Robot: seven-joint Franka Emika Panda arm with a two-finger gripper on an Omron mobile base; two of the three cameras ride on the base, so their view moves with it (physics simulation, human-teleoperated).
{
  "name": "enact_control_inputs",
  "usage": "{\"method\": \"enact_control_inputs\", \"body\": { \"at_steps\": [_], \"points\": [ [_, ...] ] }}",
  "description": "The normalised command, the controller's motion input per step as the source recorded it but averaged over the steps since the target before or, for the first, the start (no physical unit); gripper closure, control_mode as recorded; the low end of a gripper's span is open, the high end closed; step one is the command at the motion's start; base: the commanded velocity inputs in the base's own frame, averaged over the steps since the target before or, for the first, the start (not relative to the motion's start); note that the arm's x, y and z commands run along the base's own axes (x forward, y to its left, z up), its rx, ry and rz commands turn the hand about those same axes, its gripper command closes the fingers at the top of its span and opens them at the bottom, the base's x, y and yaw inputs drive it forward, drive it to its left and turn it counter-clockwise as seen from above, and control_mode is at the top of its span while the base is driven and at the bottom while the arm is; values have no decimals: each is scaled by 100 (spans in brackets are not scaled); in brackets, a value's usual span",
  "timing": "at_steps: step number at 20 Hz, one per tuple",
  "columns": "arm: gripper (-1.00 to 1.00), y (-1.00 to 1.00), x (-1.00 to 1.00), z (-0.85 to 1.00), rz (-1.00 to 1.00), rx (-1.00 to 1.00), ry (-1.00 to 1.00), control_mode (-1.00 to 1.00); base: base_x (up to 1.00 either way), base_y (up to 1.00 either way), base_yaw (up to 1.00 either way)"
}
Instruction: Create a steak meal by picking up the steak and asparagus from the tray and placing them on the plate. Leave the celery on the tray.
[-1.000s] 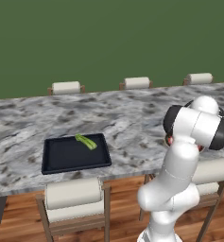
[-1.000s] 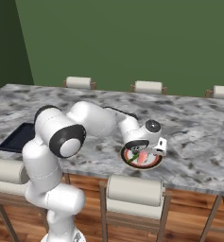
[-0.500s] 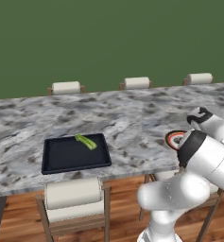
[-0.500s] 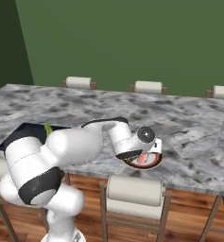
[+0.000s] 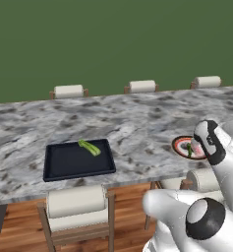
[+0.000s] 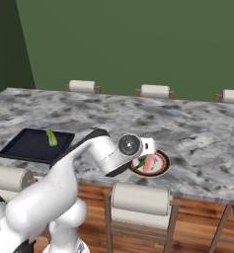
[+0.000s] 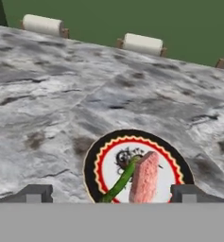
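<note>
On the round plate with the black rim, red inner ring and white centre [image 7: 138, 165], both wanted items are down: the pale pink, brown-mottled steak slab [image 7: 144, 178] and the thin dark green asparagus stalk [image 7: 122, 181] lie side by side, touching or nearly so, across the white middle. Right base view agrees: pink slab and green stalk on the plate [image 6: 161, 168], which sits near the front edge of the grey marbled tabletop [image 6: 197, 133].

Flat black rectangular tray [image 5: 71, 162] sits well apart from the plate on the same tabletop. It carries one thing, the short, thick, light yellow-green celery piece [image 5: 90, 147], lying near the tray's back rim.

End effector [image 7: 111, 194] hangs just above the near side of the plate, its dark fingertips [image 7: 33, 193] spread wide at either side of the plate, nothing between them. Jaws wide, empty.

Judgement: both placements look done and the celery is left where the task wants it. Nothing left to pick. Only remaining move would be pulling the arm clear without clipping the plate rim or nudging the steak.
</note>
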Motion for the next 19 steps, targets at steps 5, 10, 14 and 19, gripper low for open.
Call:
{"method": "enact_control_inputs", "body": {
  "at_steps": [5,10,14,19],
  "points": [
    [-100,25,-39,67,11,-14,-1,-100,0,0,0],
    [-100,24,-43,58,12,-15,0,-100,0,0,0],
    [-100,27,-50,51,13,-14,0,-100,0,0,0],
    [-100,37,-44,48,14,-14,0,-100,0,0,0]
  ]
}}
